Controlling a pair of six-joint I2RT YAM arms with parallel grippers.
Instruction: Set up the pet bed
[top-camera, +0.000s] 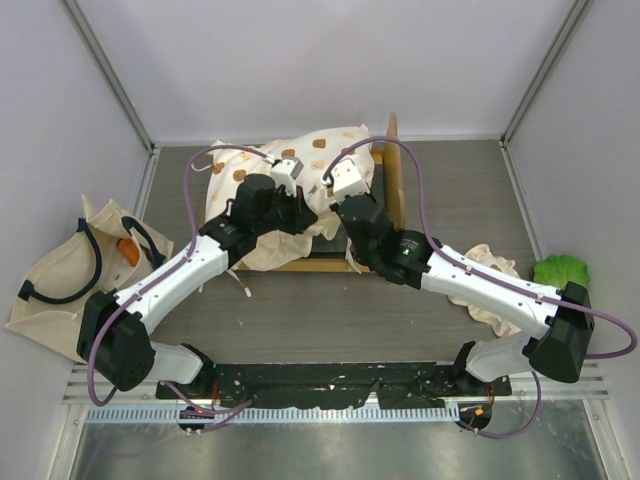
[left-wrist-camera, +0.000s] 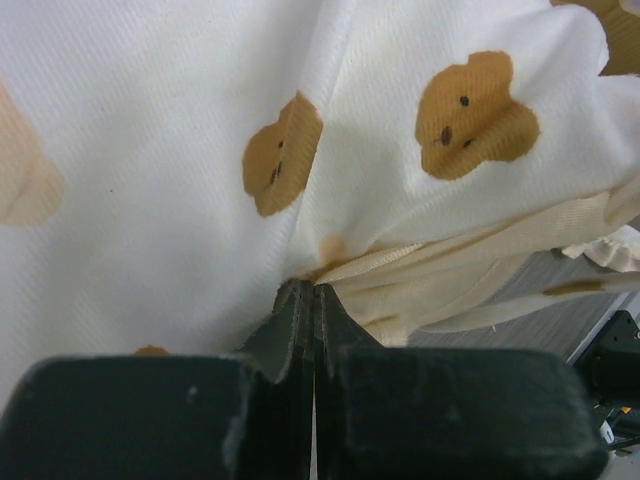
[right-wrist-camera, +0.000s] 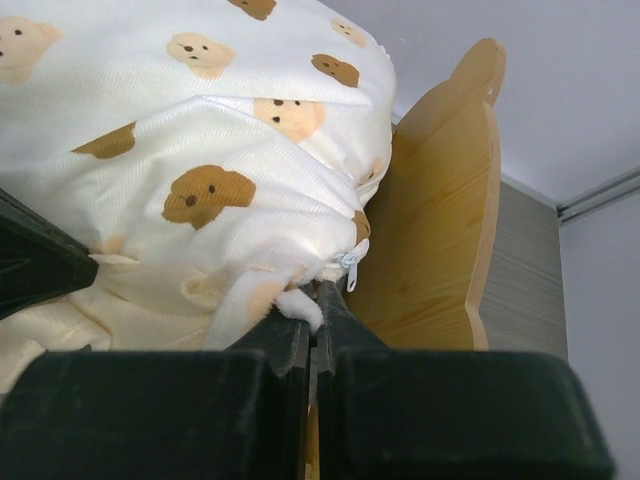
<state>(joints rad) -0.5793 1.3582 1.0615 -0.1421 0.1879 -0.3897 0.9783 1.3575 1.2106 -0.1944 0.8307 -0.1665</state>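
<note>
Overhead view of a grey table. Near the arm bases, a beige tote bag lies at the left edge, and a green lettuce toy and a crumpled cream cloth lie on the right. Mid-table, the left gripper and the right gripper are each pinched tight on the bear-print cushion. The cushion sits bunched, not flat, on the wooden bed frame. The headboard stands upright just beside the right gripper.
</note>
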